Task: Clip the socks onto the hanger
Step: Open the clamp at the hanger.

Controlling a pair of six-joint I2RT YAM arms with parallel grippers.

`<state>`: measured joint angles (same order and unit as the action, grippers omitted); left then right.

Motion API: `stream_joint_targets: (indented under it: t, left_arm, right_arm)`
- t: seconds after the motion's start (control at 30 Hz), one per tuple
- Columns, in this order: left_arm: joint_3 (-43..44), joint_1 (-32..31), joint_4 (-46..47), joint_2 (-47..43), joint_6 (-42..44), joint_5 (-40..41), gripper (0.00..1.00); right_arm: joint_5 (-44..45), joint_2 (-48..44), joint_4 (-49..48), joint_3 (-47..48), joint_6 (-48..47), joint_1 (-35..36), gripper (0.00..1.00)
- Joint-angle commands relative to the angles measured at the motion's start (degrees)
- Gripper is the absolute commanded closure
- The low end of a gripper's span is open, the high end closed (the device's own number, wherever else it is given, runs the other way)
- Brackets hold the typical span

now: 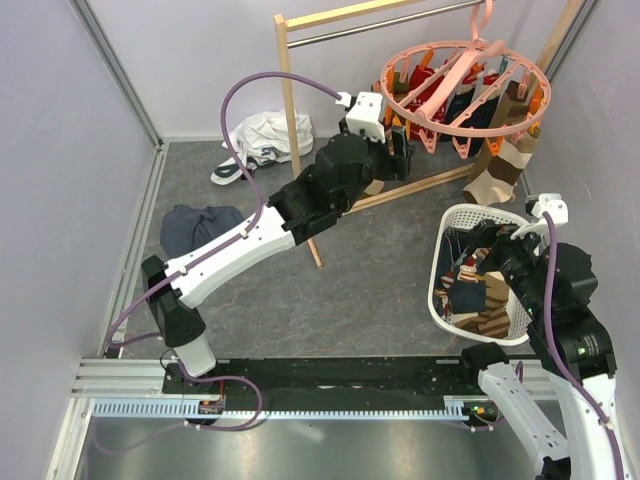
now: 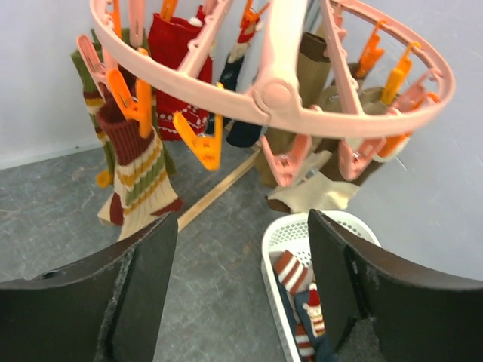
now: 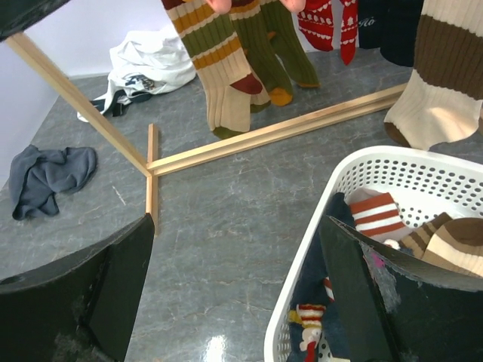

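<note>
A grey marbled floor (image 1: 380, 290) is boxed in by pale lilac walls (image 1: 180, 60). The left arm stretches far forward and is raised. The left gripper (image 2: 241, 241) has its jaws apart and empty. Just above and ahead of it hangs the round pink hanger (image 2: 275, 94), with socks (image 2: 139, 177) clipped around its ring, under a wooden rail (image 1: 300, 150). The right arm is folded close to its base. The right gripper (image 3: 238, 241) is spread wide and holds nothing. A white basket (image 3: 423, 170) with more socks inside sits just below it, to its right.
</note>
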<state>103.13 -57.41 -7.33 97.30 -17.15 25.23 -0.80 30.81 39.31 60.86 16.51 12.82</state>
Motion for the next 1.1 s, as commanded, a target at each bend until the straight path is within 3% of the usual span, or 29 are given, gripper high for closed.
stream_joint_targets:
  t: [0.0,0.13,0.43,1.07]
  left_arm:
    - [5.6,2.0,-0.8,2.4,-1.7,0.0,0.27]
    - [5.8,4.4,-1.9,3.6,-6.1,-3.0,0.33]
    - [8.0,5.5,-2.6,6.4,-7.1,-7.7,0.33]
    - [15.9,6.8,0.7,15.3,-5.4,-6.3,0.34]
  right_arm:
    - [-1.2,-2.5,1.0,-0.2,1.2,0.2,0.02]
    - [-1.3,-3.7,0.9,-0.2,0.8,0.2,0.02]
    - [-1.0,-6.4,1.5,-0.9,-0.8,0.2,0.02]
    - [0.4,-9.3,0.9,-0.8,-5.1,0.2,0.02]
